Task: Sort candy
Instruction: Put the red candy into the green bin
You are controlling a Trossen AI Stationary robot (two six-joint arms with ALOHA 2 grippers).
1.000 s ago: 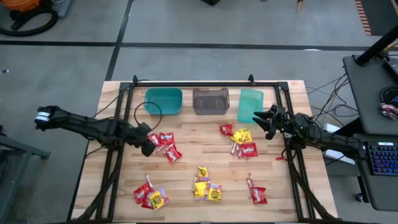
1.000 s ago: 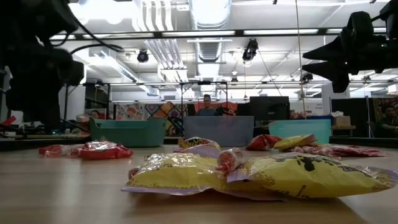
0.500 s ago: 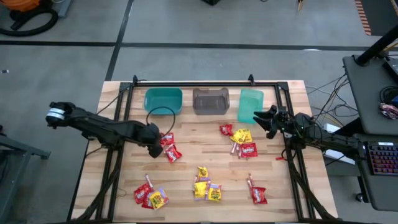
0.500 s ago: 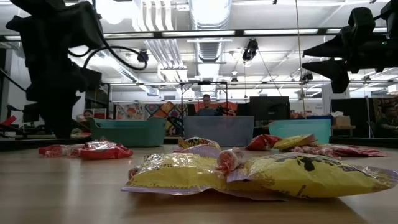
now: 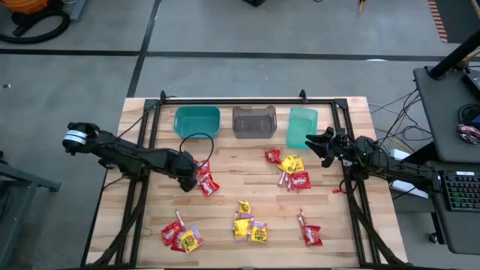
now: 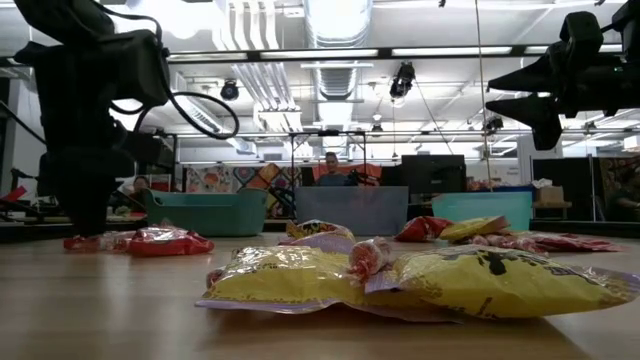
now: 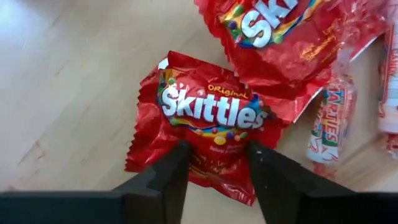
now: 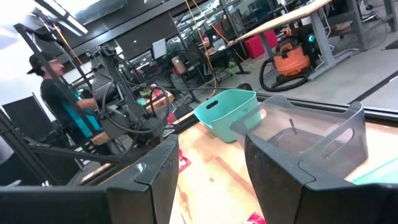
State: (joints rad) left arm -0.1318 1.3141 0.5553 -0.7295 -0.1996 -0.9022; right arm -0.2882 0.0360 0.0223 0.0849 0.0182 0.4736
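Left of centre in the high view, the left gripper (image 5: 190, 180) is lowered with parted jaws straddling a shiny red Skittles packet (image 7: 208, 118) lying flat on the wooden table (image 5: 225, 217), not yet pinched. Overlapping neighbouring red wrappers (image 7: 292, 31) could be snagged, or the slick foil squeezed out. At centre right, the right gripper (image 5: 313, 140) is held open, empty.

An open-plan robotics lab: exposed ceiling ducts (image 6: 335, 20), strip lights, desks with monitors (image 6: 432, 172), an orange shop vacuum (image 8: 292, 59), a seated person (image 6: 331, 168)
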